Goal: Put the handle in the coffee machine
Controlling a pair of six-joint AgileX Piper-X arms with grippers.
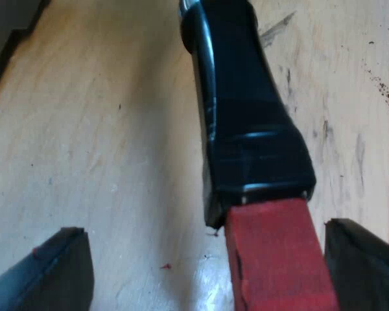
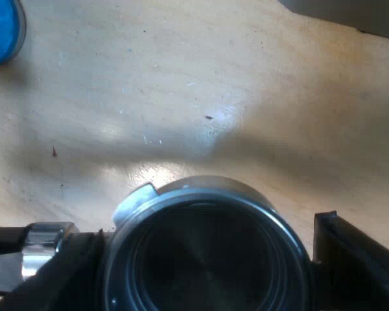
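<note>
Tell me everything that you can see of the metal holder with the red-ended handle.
The holder has a round, shiny metal basket, dark inside, with a small lug on its rim and a chrome neck leading to a glossy black handle with a red end. It seems held above the pale wooden table. The jaws of the right gripper press the basket's sides; the red end lies between the open jaws of the left gripper, nearer one.
</note>
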